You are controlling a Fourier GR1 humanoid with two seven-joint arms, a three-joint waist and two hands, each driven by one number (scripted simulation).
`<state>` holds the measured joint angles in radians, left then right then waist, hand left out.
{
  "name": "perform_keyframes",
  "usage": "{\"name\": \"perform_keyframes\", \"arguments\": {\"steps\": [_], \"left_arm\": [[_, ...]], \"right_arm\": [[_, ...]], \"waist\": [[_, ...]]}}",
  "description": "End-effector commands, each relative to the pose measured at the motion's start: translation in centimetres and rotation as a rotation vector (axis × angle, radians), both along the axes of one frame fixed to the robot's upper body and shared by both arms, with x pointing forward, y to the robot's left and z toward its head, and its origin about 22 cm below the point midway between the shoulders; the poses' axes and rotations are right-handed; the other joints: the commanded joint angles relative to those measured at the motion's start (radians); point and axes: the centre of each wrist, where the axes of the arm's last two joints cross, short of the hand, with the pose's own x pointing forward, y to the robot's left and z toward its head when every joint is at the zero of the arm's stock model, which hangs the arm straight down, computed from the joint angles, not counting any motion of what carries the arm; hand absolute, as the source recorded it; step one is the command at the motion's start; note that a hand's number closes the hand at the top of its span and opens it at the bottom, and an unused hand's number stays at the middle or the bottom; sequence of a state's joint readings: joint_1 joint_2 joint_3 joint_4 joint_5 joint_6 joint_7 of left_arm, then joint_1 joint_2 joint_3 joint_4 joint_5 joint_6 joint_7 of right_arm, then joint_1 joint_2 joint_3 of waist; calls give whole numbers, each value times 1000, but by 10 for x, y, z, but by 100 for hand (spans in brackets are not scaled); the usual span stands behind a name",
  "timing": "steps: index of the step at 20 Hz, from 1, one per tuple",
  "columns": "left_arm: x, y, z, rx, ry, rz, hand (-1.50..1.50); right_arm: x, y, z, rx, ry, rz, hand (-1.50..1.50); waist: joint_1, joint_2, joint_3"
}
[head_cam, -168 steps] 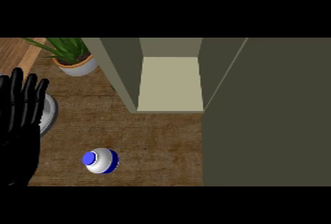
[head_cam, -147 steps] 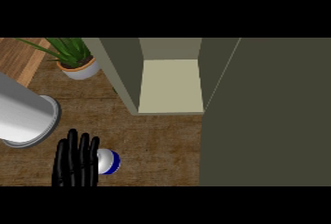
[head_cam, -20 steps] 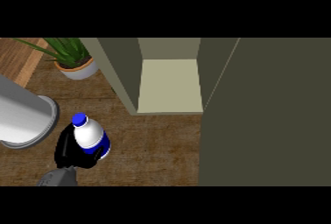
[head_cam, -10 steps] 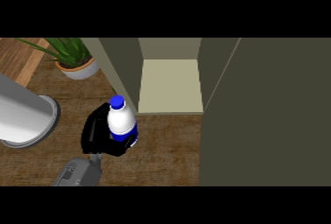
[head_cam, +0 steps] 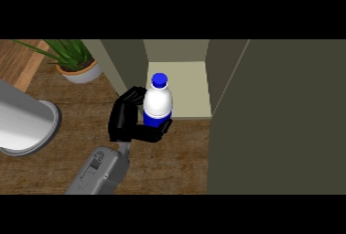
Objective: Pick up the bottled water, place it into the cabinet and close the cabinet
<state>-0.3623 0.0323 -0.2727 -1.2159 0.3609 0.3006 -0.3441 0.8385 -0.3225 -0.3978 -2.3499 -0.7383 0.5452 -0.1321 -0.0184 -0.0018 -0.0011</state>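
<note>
Because your hand (head_cam: 128, 122) has its fingers (head_cam: 130, 98) curled round the upright water bottle (head_cam: 157, 103), it can enter the open cabinet (head_cam: 182, 87).

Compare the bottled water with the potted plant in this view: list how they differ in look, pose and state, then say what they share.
The bottled water is white with a blue cap and blue band; the potted plant has green leaves in a pale pot. The bottled water is held by the left hand at the open cabinet; the potted plant stands free on the counter, untouched. The bottled water is tall and slim; the potted plant spreads wide. Both are upright.
</note>
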Motion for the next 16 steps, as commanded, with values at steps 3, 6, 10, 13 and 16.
{"name": "perform_keyframes", "arguments": {"steps": [3,6,10,13,16], "left_arm": [[12,-30,14,84,22,49,150],[34,-47,22,149,43,94,150],[62,-47,28,186,96,119,150],[59,-39,10,212,119,116,150],[71,-41,19,179,136,100,150]], "right_arm": [[-3,12,29,16,-65,42,-150],[1,22,40,22,-66,63,-150],[-2,11,20,27,-52,67,-150],[4,13,32,47,-61,58,-150],[-4,22,40,49,-63,81,-150]], "waist": [[2,1,0],[-17,6,-1],[-24,5,0],[-7,7,-1],[-21,7,-1]]}}
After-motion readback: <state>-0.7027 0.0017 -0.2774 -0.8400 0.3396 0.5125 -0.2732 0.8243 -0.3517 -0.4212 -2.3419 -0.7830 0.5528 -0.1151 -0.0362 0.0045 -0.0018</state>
